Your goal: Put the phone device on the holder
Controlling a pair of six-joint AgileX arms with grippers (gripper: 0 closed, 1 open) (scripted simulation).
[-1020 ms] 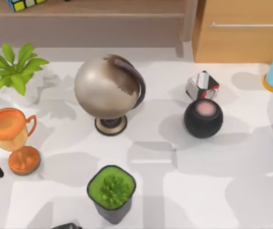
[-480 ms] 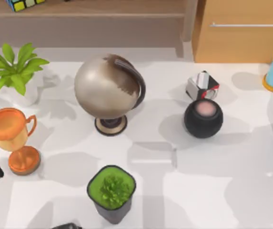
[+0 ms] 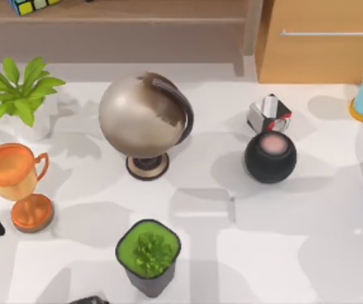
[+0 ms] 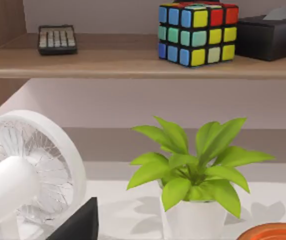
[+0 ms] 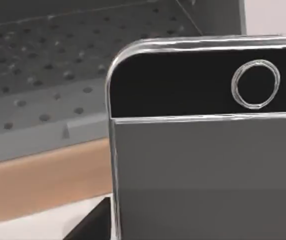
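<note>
Nothing is seen to have moved across the top-view frames vs a second ago: globe [image 3: 144, 117], black speaker [image 3: 270, 157], trophy [image 3: 18, 183] and green pot plant [image 3: 148, 248] sit in the same spots on the table [image 3: 263, 253]. Phone device [image 5: 207, 150] is seen close up in the right wrist view, upright-ish, its black end band w/ round button ring uppermost and grey screen below; a grey perforated panel [image 5: 48, 75] w/ a tan base strip lies behind it, poss. the holder, but that can't be confirmed. Whether the phone is touching that panel or just in front of it can't be told. Right gripper's grip state can't be told; phone being so near the wrist cam suggests it may be held, but contact isn't visible. Left gripper's state can't be told either; its wrist cam is faced toward a white fan [image 4: 28, 175], a leafy plant in a white pot [image 4: 192, 175], and a shelf w/ a colour cube [image 4: 197, 32], calculator [image 4: 57, 39] and tissue box [image 4: 270, 35], so the left arm is judged parked at the table's left side. Handling, as judged: phone is light, stiff, thin, w/ glossy frame and glass-like face, so slippery and prone to pivot if pinched near one end. Best hold is across the long side edges, approx. mid-length, w/ the lower end kept free for seating.
</note>
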